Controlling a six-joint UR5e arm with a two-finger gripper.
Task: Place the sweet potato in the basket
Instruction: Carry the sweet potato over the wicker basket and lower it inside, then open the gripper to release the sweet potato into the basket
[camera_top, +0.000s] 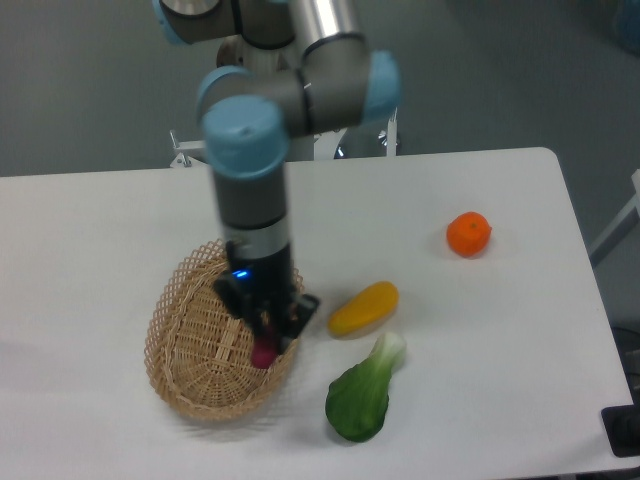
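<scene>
1 relation is deciding the coming move: the potato (264, 352) is hanging directly below the gripper (266, 335), clamped between its fingers, long axis apparently pointing down. Both are sitting over the right half of the basket (183, 325), inside its rim, so a release is likely dropping it in.

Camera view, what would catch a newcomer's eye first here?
The gripper hangs over the wicker basket at left, shut on the magenta sweet potato. To the right lie a yellow fruit, a leafy green vegetable and, farther off, an orange.
</scene>
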